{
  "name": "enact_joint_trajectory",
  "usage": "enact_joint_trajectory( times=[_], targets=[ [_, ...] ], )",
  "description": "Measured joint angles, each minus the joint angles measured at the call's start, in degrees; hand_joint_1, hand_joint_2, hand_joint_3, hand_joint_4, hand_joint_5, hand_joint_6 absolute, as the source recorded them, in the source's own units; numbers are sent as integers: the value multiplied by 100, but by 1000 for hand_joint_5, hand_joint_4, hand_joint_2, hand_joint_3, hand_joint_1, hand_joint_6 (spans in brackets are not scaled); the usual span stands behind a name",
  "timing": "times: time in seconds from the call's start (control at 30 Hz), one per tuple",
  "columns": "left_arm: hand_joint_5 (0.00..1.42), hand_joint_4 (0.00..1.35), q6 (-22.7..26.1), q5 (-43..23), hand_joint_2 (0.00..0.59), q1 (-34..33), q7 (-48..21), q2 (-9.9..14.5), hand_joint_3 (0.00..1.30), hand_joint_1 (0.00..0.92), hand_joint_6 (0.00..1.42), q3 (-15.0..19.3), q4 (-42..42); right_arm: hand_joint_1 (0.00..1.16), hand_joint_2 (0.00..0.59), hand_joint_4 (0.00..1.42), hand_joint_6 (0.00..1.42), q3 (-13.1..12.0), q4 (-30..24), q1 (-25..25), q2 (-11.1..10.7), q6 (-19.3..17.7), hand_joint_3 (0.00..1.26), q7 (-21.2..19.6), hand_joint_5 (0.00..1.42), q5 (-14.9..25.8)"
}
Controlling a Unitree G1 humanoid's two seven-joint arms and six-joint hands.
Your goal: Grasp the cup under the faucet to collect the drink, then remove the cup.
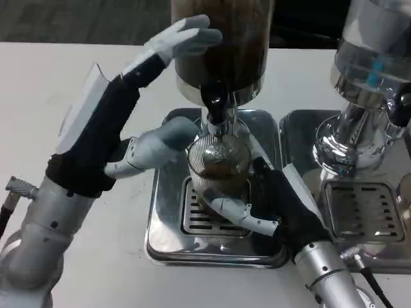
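Observation:
A clear ribbed cup [217, 172] stands on the drip grate of the steel tray [168, 239], directly beneath the black faucet [215, 102] of a dispenser filled with brown drink [225, 38]. Brown liquid sits in the cup well below its rim. My right hand [270, 205] wraps the cup from the right, fingers curled around its lower front. My left hand [122, 122] is raised at the left of the dispenser, fingers spread: the upper fingers reach the tank near the faucet, and the thumb points toward the cup's left side.
A second dispenser [369, 70] with a clear tank stands at the right on its own steel tray [359, 212] with a grate. Bare white table [58, 77] lies to the left and in front.

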Motion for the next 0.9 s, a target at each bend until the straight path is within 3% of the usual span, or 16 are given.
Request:
enact_joint_trajectory(
  times=[0.27,0.57,0.73,0.9],
  targets=[
    [205,89,-35,279,129,579,522,-79,259,0,129,626,-713,669,208,0,0,-31,2,3,24,-141,0,-41,0,26],
    [148,10,24,479,132,1751,798,-91,176,0,27,1104,-304,669,208,0,0,-47,7,21,52,-263,0,-77,0,61],
    [143,6,83,522,134,2065,964,-178,175,0,24,1145,-4,669,208,0,0,-49,100,4,53,-269,0,-72,0,95],
    [138,0,80,664,134,2286,1036,-242,175,0,23,974,405,669,208,0,0,-46,197,-15,54,-269,0,-26,0,185]
  ],
)
